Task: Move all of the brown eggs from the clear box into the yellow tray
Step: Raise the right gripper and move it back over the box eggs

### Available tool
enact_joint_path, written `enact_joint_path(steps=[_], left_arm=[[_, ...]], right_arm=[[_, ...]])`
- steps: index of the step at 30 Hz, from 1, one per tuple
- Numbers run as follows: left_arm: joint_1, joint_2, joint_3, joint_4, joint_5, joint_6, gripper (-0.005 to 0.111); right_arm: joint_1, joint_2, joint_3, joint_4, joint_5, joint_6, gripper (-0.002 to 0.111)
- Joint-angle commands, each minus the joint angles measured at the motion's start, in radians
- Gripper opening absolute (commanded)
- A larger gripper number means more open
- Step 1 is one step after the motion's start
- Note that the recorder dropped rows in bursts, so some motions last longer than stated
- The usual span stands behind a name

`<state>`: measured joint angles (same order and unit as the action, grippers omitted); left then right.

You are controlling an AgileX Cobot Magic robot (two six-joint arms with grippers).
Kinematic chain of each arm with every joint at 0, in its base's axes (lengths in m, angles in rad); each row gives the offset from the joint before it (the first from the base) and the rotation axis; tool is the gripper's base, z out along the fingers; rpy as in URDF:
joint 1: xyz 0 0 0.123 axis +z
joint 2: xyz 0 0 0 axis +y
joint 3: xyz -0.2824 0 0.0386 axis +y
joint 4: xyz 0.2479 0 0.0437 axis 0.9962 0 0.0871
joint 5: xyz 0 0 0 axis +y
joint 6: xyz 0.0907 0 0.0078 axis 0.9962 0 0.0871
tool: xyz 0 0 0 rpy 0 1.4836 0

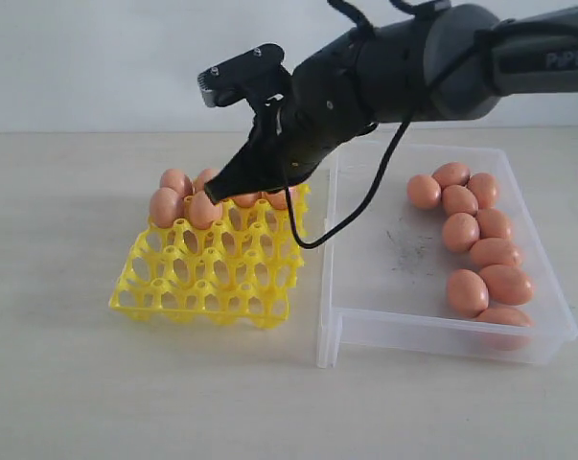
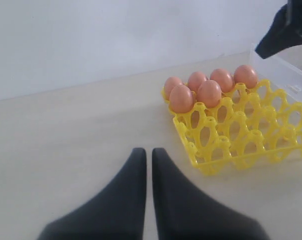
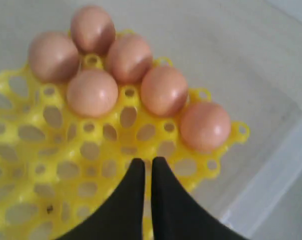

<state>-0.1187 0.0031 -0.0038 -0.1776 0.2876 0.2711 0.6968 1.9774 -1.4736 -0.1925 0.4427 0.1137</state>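
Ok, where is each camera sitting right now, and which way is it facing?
Exterior: off the arms, a little above the table, facing the yellow tray and clear box; shows the right arm, its right gripper over the tray.
Left wrist: low over the table, looking across at the tray; shows the shut left gripper.
Right wrist: just above the tray, looking down; shows its own shut fingers.
Shared: all three see the six brown eggs in the tray.

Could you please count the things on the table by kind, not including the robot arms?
Brown eggs: 16 (6 in the tray, 10 in the box)
Yellow tray: 1
Clear box: 1
Total: 18
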Motion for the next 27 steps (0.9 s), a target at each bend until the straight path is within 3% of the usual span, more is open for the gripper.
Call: enact_joint_path(steps=[1,5,12,19,24,27], left_arm=[[-0.006,-0.003,0.004,0.002,-0.004,0.000,0.004],[-0.006,-0.003,0.004,0.002,-0.004,0.000,0.004],[-0.006,-0.003,0.004,0.002,-0.004,0.000,0.004],[-0.006,-0.003,0.004,0.002,-0.004,0.000,0.004],[-0.006,-0.003,0.004,0.002,-0.004,0.000,0.004],[-0.006,-0.003,0.004,0.002,-0.004,0.000,0.004]], right_arm=[[-0.004,-0.072,-0.004,0.000,0.226,-0.087,0.000],[-0.042,-0.113,-0.004,-0.039,0.326,-0.071,0.000],[-0.214,-0.128,0.010,-0.034,0.486,0.013,0.000],[-0.345,-0.130,0.150,-0.034,0.334,0.144,0.000],[-0.378,-0.130,0.165,-0.032,0.311,0.168,0.001],[-0.378,-0.130,0.165,-0.035,0.288,0.164,0.012]])
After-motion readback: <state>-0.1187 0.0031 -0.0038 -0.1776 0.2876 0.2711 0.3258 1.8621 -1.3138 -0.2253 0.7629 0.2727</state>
